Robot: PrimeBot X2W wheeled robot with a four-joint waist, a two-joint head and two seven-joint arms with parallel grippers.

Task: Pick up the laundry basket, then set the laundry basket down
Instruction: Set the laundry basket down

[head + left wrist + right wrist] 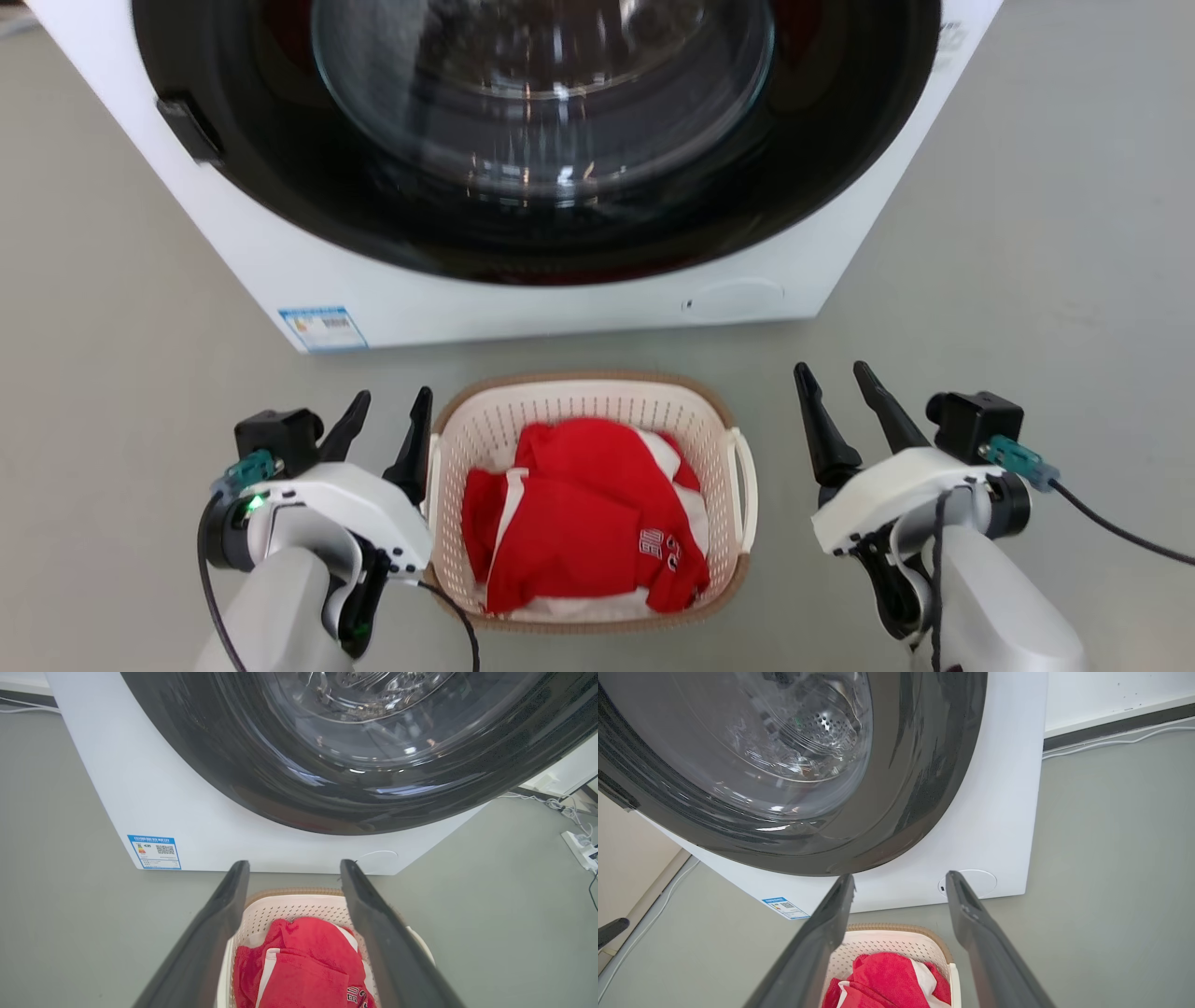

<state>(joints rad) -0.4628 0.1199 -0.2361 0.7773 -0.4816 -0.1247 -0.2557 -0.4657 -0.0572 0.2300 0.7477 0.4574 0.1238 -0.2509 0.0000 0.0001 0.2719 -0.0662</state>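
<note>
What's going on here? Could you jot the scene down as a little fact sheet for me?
place: grey floor before a white washer with a dark round door
laundry basket: on the floor, just in front of the washer
contents: red clothes with white trim
left tool: open, empty, close beside the basket's left side
right tool: open, empty, apart from the basket's right handle
lift: not yet begun

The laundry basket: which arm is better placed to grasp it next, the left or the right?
Probably the left. In the head view the open left pincer stands right beside the left rim of the laundry basket, while the open right pincer is separated from the right handle by bare floor.
</note>
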